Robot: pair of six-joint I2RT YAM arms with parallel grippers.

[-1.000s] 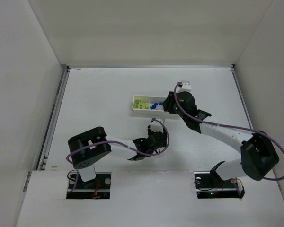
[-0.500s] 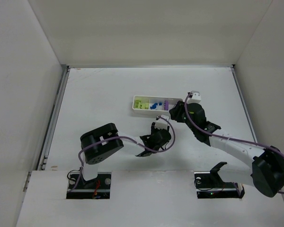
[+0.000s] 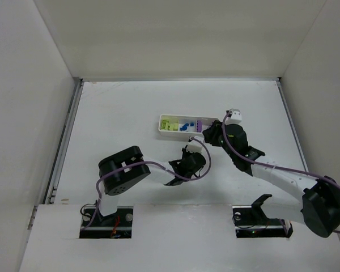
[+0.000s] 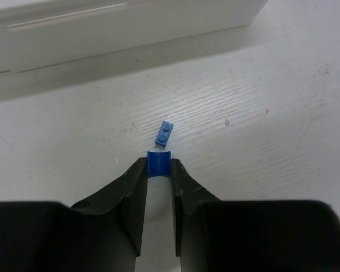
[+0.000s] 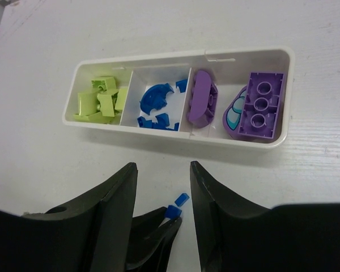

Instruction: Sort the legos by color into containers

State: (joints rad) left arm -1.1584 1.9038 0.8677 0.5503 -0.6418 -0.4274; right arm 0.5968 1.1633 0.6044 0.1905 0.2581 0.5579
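above, the white tray (image 3: 161, 126) lies mid-table (image 3: 119, 113); left wrist: the left gripper (image 4: 158, 170) clamps a tiny blue brick (image 4: 158, 162), likely light, hard, slippery, best pinched across flat sides; right wrist: the right gripper (image 5: 161, 171) gapes empty.

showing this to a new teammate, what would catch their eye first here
Centre of the overhead view, the long white plastic tray holds lime-green bricks, blue bricks and purple bricks in separate compartments. Just on its near side, the left gripper pinches a small blue brick, with a second blue brick lying loose just beyond it.
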